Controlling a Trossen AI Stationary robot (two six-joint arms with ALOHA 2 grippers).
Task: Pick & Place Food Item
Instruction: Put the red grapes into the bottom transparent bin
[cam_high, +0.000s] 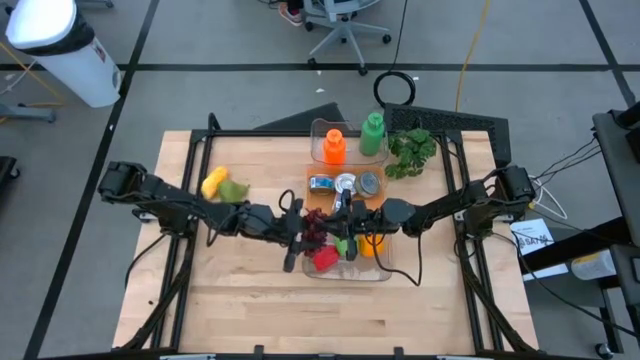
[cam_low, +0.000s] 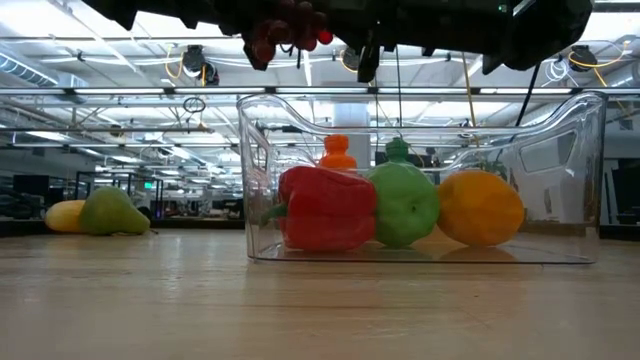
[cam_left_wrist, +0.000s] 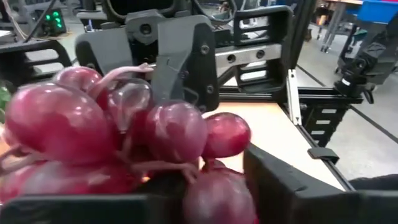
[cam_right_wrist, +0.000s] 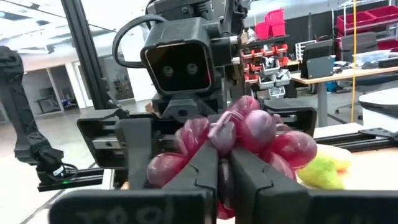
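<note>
A bunch of red grapes (cam_high: 315, 232) hangs in the air between my two grippers, above a clear plastic bin (cam_low: 560, 150). In the low view the grapes (cam_low: 285, 30) show high over the bin's left part. My left gripper (cam_left_wrist: 180, 199) comes from the table's left and is opening around the bunch (cam_left_wrist: 124, 130). My right gripper (cam_right_wrist: 225, 162) comes from the right and has its fingers nearly together on the bunch's top (cam_right_wrist: 222, 134). In the bin lie a red pepper (cam_low: 325, 208), a green apple (cam_low: 405, 205) and an orange (cam_low: 480, 208). My left gripper has the grape bunch between its two fingers (cam_left_wrist: 292, 186), coming level from the table's left. The grapes (cam_left_wrist: 168, 134) fill the gap between the fingers, and the bunch is lifted clear above the bin. My right gripper pinches a pale purple stem piece (cam_right_wrist: 222, 134) on the side of the bunch facing it, between its two fingers (cam_right_wrist: 202, 168), coming level from the table's right. Grapes (cam_right_wrist: 286, 149) bulge out on either side of the fingers.
A pear (cam_low: 115, 212) and a yellow fruit (cam_low: 62, 215) lie on the table's left part. Behind the bin stand an orange bottle (cam_high: 334, 146), a green bottle (cam_high: 373, 135), a leafy green (cam_high: 410, 150) and a tray with cans (cam_high: 345, 184).
</note>
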